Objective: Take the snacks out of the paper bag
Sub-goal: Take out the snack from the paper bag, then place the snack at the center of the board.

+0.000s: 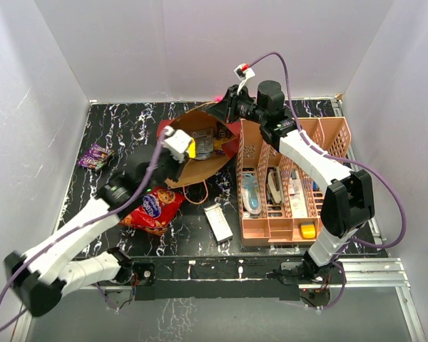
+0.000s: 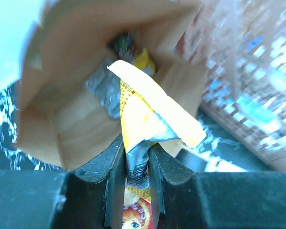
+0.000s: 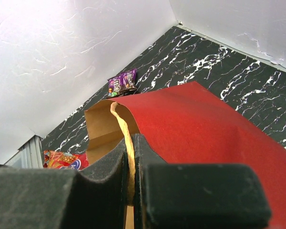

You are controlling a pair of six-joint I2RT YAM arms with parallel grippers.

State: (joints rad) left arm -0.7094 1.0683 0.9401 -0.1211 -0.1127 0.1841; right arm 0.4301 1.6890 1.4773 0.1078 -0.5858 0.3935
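Left gripper (image 2: 136, 155) pinches a yellow wrapper (image 2: 143, 112) in the open paper bag (image 2: 71, 129); right gripper (image 3: 131, 160) pinches its handle (image 3: 124, 130).

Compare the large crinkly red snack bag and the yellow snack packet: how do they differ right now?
The large crinkly red snack bag lies loose on the black marbled table, outside the dark red paper bag; the yellow snack packet is pinched in the left tool at that bag's mouth. The red one looks bigger. Both are snacks.
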